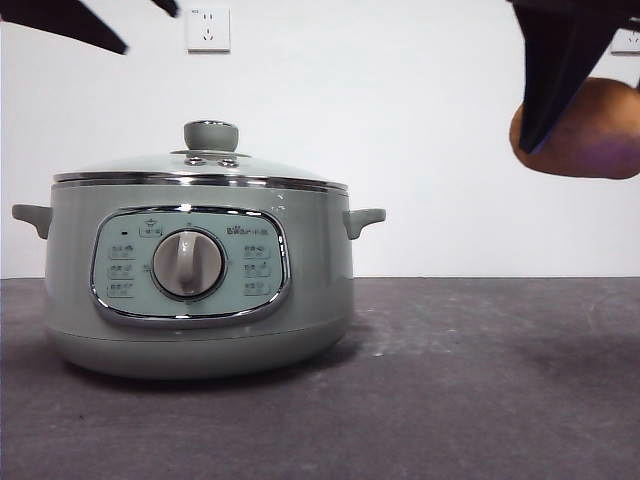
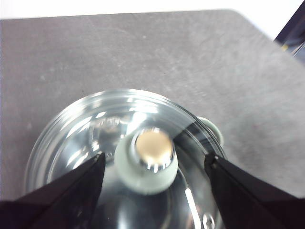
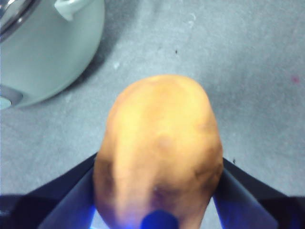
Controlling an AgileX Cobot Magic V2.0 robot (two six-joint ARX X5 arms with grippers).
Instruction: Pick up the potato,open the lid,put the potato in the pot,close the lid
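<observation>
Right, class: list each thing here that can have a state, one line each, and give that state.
lid: closed, seated on the pot.
pot: shut, standing on the table.
potato: lifted clear of the table, held off to the pot's side.
right end effector: shut on the potato.
left end effector: open, jaws either side of the lid's knob, above it.

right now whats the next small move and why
Probably lower the left hand and close it on the knob: its jaws are open either side of the knob, the lid is on the pot, and the right hand holds the potato aloft.
</observation>
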